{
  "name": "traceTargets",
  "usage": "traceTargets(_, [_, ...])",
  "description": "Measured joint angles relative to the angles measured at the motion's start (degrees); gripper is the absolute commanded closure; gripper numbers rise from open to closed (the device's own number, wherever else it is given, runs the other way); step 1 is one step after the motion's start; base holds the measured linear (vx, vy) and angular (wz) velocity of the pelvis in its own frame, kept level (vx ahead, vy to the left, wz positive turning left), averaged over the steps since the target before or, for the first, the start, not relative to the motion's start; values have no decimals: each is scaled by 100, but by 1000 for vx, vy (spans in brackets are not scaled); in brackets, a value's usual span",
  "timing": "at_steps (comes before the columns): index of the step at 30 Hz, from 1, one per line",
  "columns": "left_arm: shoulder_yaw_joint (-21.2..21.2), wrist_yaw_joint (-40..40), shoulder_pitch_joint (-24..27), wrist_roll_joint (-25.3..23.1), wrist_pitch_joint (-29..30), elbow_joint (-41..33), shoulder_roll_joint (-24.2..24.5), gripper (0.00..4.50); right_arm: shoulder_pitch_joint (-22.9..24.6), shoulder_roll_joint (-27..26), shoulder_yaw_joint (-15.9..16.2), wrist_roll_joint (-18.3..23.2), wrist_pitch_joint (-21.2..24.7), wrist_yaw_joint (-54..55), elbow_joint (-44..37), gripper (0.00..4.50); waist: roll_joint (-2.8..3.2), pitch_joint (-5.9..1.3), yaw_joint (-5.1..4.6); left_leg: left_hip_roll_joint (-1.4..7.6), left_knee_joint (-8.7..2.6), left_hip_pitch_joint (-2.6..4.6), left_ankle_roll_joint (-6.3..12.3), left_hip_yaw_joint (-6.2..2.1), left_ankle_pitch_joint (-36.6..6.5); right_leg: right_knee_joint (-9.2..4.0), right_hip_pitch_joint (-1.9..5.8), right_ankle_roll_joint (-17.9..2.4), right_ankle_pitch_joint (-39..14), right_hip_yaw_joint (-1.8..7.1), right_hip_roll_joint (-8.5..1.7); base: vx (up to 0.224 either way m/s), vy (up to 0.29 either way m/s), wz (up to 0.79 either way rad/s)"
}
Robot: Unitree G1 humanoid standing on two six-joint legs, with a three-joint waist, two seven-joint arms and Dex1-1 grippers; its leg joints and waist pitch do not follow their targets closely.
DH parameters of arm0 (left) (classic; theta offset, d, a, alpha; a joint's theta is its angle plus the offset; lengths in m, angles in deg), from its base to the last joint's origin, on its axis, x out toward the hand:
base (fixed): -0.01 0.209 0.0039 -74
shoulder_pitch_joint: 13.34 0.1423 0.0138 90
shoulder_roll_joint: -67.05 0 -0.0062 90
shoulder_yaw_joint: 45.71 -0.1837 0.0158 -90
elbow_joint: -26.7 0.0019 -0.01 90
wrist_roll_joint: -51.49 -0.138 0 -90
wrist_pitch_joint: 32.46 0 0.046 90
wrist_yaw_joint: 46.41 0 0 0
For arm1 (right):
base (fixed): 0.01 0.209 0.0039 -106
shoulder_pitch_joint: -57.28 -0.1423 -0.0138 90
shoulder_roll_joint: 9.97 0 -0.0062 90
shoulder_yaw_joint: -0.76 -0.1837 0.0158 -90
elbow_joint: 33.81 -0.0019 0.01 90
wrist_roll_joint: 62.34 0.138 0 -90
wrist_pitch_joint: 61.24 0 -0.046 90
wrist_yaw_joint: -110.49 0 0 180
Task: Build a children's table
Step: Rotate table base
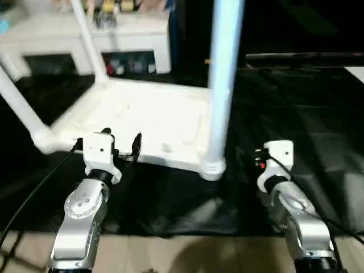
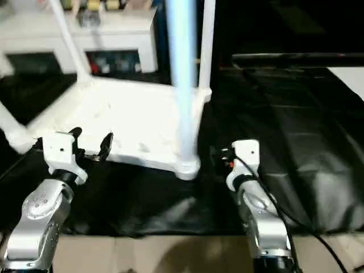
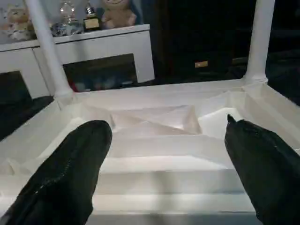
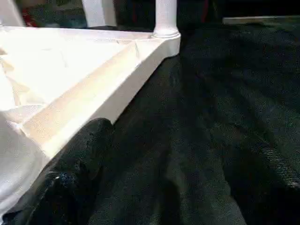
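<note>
- Left eye view gives us the small white plastic children's table (image 1: 142, 122) lying upside down on the black-covered bench (image 1: 318, 142), ribbed underside up, legs rising from its corner sockets.
- Our left tool (image 1: 120, 145) sits at the tabletop's near edge, fingers spread apart, gripping nothing.
- Our right tool (image 2: 219, 153) hangs just beside the near corner leg (image 2: 183, 74); its fingers are about half open.
- A white cabinet (image 1: 85, 34) stands behind.

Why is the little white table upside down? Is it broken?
Not broken, as far as shows. The children's table lies top-down on the black cover, legs pointing up. The left gripper is open at its near edge.
</note>
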Motion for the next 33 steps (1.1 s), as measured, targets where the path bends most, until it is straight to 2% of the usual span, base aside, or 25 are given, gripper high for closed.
traceTargets(1, [34, 38, 53, -5, 3, 2, -14, 6, -28, -58, 66, 2, 6, -18, 24, 67, -72, 3, -112, -25, -4, 17, 131, 208, -32, -8, -55, -111, -65, -5, -125, -49, 300, -53])
traceTargets(2, [41, 58, 102, -69, 7, 2, 3, 6, -61, -77, 108, 3, 8, -25, 27, 67, -115, 2, -207, -32, 2, 22, 216, 314, -67, 11, -91, -272, -165, -133, -235, -67, 289, -54])
traceTargets(3, [-8, 64, 138, -166, 9, -8, 70, 6, -76, -66, 117, 2, 8, -27, 26, 67, -99, -9, -384, -92, 18, -23, 332, 270, -53, 29, -40, -340, -203, -411, -372, -64, 277, -24])
traceTargets(4, [-119, 83, 165, -310, 18, -56, 165, 6, -78, 4, 102, 0, 10, -27, 30, 67, -160, -22, -542, -125, 10, -80, 420, 278, -33, -9, -44, -382, -201, -631, -404, -64, 277, -24])
traceTargets(5, [-203, 92, 184, -366, 21, -88, 152, 6, -84, 68, 71, -2, 12, -26, 35, 67, -172, -31, -614, -127, 11, -126, 441, 279, -29, -60, 19, -454, -137, -703, -385, -53, 214, 5])
traceTargets(6, [-278, 109, 203, -388, 41, -120, 111, 6, -86, 95, 40, -4, 13, -25, 39, 67, -179, -36, -674, -134, 12, -166, 452, 272, -25, -156, 40, -503, -36, -732, -393, -47, 162, -3])
traceTargets(7, [-300, 132, 241, -386, 71, -165, 30, 6, -87, 112, 6, -6, 14, -25, 53, 67, -191, -40, -687, -138, 16, -189, 446, 275, -28, -247, 63, -532, 93, -740, -397, -47, 162, -3])
traceTargets(9, [-265, 237, 311, -383, 110, -171, -32, 6, -108, 101, 30, -5, 16, -40, 87, 67, -201, -46, -712, -135, 14, -192, 400, 246, 0, -268, 100, -525, 140, -758, -379, -23, 57, 2])
traceTargets(10, [-232, 289, 376, -378, 132, -189, -71, 6, -129, 95, 71, -3, 16, -76, 102, 67, -199, -44, -734, -112, 5, -186, 386, 195, 9, -200, 132, -501, 117, -871, -345, 0, 0, 0])
traceTargets(12, [-161, 384, 452, -379, 171, -235, -128, 6, -225, 102, 84, 3, 17, -148, 174, 67, -213, -52, -700, -4, -69, -185, 327, 186, 75, 130, 178, -381, 12, -1037, -209, -28, -97, 13])
traceTargets(13, [-110, 444, 452, -383, 179, -268, -132, 6, -264, 141, 83, 3, 17, -172, 178, 67, -312, -94, -647, 9, -134, -206, 293, 213, 157, 89, 244, -307, -153, -1050, -164, -23, -136, 14])
traceTargets(14, [-85, 484, 445, -390, 170, -279, -140, 6, -344, 227, 96, 3, 18, -269, 203, 67, -377, -106, -610, 21, -123, -236, 260, 224, 186, 42, 245, -63, -211, -1038, -177, -23, -174, 7])
traceTargets(15, [-92, 492, 443, -406, 169, -266, -175, 6, -376, 344, 101, 3, 17, -351, 210, 67, -383, -109, -537, 10, -121, -279, 255, 195, 187, 71, 230, -74, -225, -1047, -170, -41, -160, -2])
traceTargets(16, [-194, 488, 438, -442, 166, -267, -192, 6, -374, 486, 82, 2, 20, -430, 254, 67, -383, -109, -430, 5, -190, -283, 256, 173, 190, 72, 198, -83, -230, -1049, -164, -41, -160, -2])
traceTargets(17, [-274, 478, 420, -442, 164, -267, -203, 6, -372, 558, 59, 3, 31, -485, 269, 67, -384, -108, -375, 2, -229, -286, 249, 174, 195, 73, 175, -98, -222, -1051, -162, -41, -128, -4])
traceTargets(19, [-302, 461, 392, -434, 159, -271, -226, 6, -372, 607, 35, 5, 38, -534, 270, 67, -367, -112, -305, 25, -310, -284, 157, 163, 313, 75, 150, -127, -212, -1066, -126, -27, -103, -7])
traceTargets(21, [-299, 460, 378, -430, 152, -270, -236, 6, -372, 586, 54, 8, 40, -584, 269, 67, -352, -109, -272, 70, -301, -263, 131, 155, 354, 65, 152, -152, -206, -1066, -80, -3, -32, -4])
traceTargets(23, [-302, 462, 378, -426, 152, -269, -270, 6, -372, 585, 62, 9, 41, -599, 269, 67, -342, -100, -263, 73, -304, -243, 128, 159, 352, 46, 170, -154, -207, -1064, -77, 0, 0, 0])
traceTargets(25, [-303, 461, 378, -408, 152, -265, -281, 6, -368, 578, 66, 8, 41, -597, 269, 67, -321, -76, -295, 71, -335, -163, 125, 168, 339, -26, 262, -150, -209, -1067, -75, 0, 0, 0])
traceTargets(26, [-303, 461, 377, -392, 152, -265, -286, 6, -369, 570, 69, 8, 41, -597, 269, 67, -309, -57, -316, 69, -366, -85, 123, 175, 323, -87, 316, -144, -213, -1071, -73, 0, 0, 0])
traceTargets(28, [-302, 459, 375, -381, 151, -265, -295, 6, -367, 567, 78, 6, 40, -601, 266, 67, -279, -6, -363, 68, -381, 64, 123, 180, 252, -176, 484, -128, -247, -1083, -73, 0, 0, 0])
traceTargets(29, [-301, 458, 368, -381, 151, -265, -296, 6, -367, 567, 84, 6, 40, -605, 264, 67, -276, 6, -385, 68, -378, 100, 122, 178, 219, -209, 530, -124, -249, -1086, -75, 74, 44, -9])
traceTargets(30, [-305, 459, 368, -380, 151, -266, -300, 6, -357, 568, 92, 6, 40, -616, 264, 67, -273, 10, -409, 67, -389, 133, 123, 181, 194, -245, 574, -120, -252, -1086, -75, 82, 41, -9])
traceTargets(33, [-326, 458, 346, -378, 151, -263, -310, 6, -354, 573, 105, 6, 39, -649, 261, 67, -292, 5, -477, 45, -388, 134, 151, 196, 111, -268, 635, -133, -260, -1056, -79, 112, 31, -3])
